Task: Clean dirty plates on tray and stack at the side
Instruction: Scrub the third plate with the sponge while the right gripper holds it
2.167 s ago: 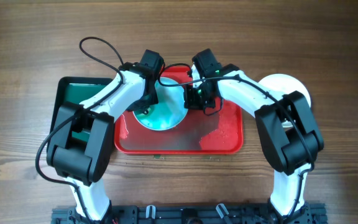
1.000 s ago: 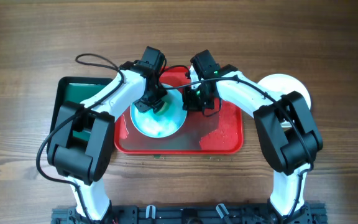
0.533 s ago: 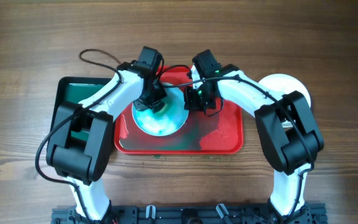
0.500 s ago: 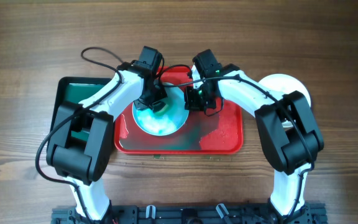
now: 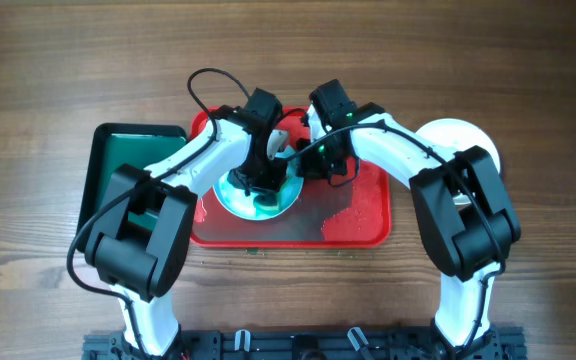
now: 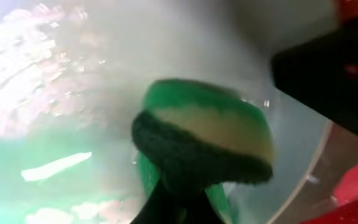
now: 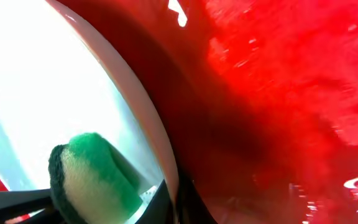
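In the middle of the table: the red tray (image 5: 358,215) lies wet and glistening, its long sides running left to right.
Plate: one plate (image 5: 251,206) sits on the left half of the red tray, with a watery teal smear over its face (image 6: 55,168).
Left gripper: the left gripper (image 5: 264,180) is over the plate. Its fingers are closed on a sponge (image 6: 204,134), pinched from above.
Sponge: green and yellow with a dark scouring face, pressed to the plate close to its right rim (image 7: 86,171).
Right gripper: the right gripper (image 5: 314,158) is at the plate's far-right edge, closed on the rim; the rim (image 7: 148,118) runs down between its fingers.
Side plate: a white side plate (image 5: 455,132) lies on the table right of the red tray, partly under the right arm. Whether it is one plate or more cannot be told.
Green tray: a dark green tray (image 5: 128,155) lies just left of the red tray.
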You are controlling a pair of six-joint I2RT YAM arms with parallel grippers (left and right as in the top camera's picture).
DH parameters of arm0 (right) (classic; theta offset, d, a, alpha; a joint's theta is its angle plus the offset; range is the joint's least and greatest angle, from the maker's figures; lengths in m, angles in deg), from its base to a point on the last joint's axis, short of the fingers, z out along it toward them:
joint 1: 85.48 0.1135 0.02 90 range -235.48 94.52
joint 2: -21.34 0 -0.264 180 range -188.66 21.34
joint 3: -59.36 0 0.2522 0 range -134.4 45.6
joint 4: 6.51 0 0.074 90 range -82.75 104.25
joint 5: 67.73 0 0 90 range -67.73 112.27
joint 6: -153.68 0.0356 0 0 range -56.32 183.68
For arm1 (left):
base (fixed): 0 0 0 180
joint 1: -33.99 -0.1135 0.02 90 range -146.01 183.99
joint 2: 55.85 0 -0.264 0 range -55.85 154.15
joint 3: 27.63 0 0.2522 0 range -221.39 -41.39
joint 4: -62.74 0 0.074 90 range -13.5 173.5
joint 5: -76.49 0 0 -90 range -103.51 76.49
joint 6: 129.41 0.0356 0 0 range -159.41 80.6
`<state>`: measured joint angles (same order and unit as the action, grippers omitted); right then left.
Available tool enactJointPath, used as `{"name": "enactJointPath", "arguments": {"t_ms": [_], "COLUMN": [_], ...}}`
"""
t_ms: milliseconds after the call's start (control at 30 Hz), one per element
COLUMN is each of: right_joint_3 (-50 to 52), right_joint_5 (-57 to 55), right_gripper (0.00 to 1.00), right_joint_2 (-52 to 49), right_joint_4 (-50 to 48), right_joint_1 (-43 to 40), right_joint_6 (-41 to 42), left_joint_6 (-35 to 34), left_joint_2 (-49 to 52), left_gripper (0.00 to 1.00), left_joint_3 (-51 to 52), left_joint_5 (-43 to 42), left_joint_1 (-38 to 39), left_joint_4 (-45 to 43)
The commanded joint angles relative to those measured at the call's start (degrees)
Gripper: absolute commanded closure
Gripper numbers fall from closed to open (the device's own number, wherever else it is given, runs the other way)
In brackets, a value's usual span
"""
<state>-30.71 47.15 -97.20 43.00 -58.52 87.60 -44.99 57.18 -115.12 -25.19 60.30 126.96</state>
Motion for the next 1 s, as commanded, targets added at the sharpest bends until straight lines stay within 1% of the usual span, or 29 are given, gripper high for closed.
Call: {"name": "enactJointPath", "arguments": {"t_ms": [0, 33, 100, 233, 367, 433, 500, 533, 600, 633, 700, 767, 800, 867, 900, 933, 967], "right_joint_3": [0.8, 0.8, 0.8, 0.8, 0.8, 0.8, 0.8, 0.8, 0.8, 0.8, 0.8, 0.8, 0.8, 0.8, 0.8, 0.8, 0.8], "right_joint_5": [-1.4, -1.4, -1.4, -1.4, -1.4, -1.4, -1.4, -1.4, -1.4, -1.4, -1.4, -1.4, -1.4, -1.4, -1.4, -1.4, -1.4], "right_gripper": [0.96, 0.96, 0.96, 0.96, 0.96, 0.96, 0.96, 0.96, 0.96, 0.96, 0.96, 0.96, 0.96, 0.96, 0.96, 0.96, 0.96], "right_joint_2": [-1.8, -1.8, -1.8, -1.8, -1.8, -1.8, -1.8, -1.8, -1.8, -1.8, -1.8, -1.8, -1.8, -1.8, -1.8, -1.8, -1.8], "right_joint_4": [-0.1, -0.1, -0.1, -0.2, -0.1, -0.2, -0.4, -0.8, -1.3, -1.8, -2.0, -2.1, -2.1, -2.3, -2.4, -2.5, -2.5], "right_joint_1": [-0.1, -0.1, -0.1, -0.1, -0.1, -0.1, -0.1, -0.1, -0.1, -0.1, -0.1, -0.1, -0.1, -0.1, -0.1, -0.1, -0.1], "right_joint_6": [0.1, 0.1, 0.1, 0.1, 0.1, 0.1, 0.2, 0.3, 0.5, 0.7, 0.7, 0.7, 0.6, 0.7, 0.6, 0.5, 0.5], "left_joint_6": [-9.9, -14.1, -19.3, -24.0, -31.6, -32.9, -32.9, -32.8, -29.9, -22.2, -15.2, -10.9, -9.5, -10.3, -12.1, -16.4, -19.2], "left_joint_2": [3.0, 3.0, 3.0, 3.0, 3.0, 3.0, 3.0, 3.0, 3.0, 3.0, 3.0, 3.0, 3.0, 3.0, 3.0, 3.0, 3.0], "left_gripper": [0.96, 0.96, 0.96, 0.96, 0.96, 0.96, 0.96, 0.96, 0.96, 0.96, 0.96, 0.96, 0.96, 0.96, 0.96, 0.96, 0.96], "left_joint_3": [2.4, 2.4, 2.4, 2.4, 2.4, 2.4, 2.4, 2.4, 2.4, 2.4, 2.4, 2.4, 2.4, 2.4, 2.4, 2.4, 2.4], "left_joint_5": [20.2, 23.6, 26.6, 27.2, 28.0, 27.5, 23.6, 20.2, 13.0, 4.5, -1.4, -5.3, -6.1, -2.7, 0.1, 6.4, 10.9], "left_joint_1": [-1.4, -1.9, -2.5, -2.9, -2.9, -2.9, -2.9, -2.9, -3.0, -3.0, -3.0, -3.0, -3.0, -3.1, -3.3, -3.6, -3.9], "left_joint_4": [2.3, 2.1, 0.7, -3.9, -3.2, -2.8, -2.9, -2.9, -2.9, -3.6, -4.2, -4.5, -4.9, -5.9, -6.4, -6.6, -6.5]}}
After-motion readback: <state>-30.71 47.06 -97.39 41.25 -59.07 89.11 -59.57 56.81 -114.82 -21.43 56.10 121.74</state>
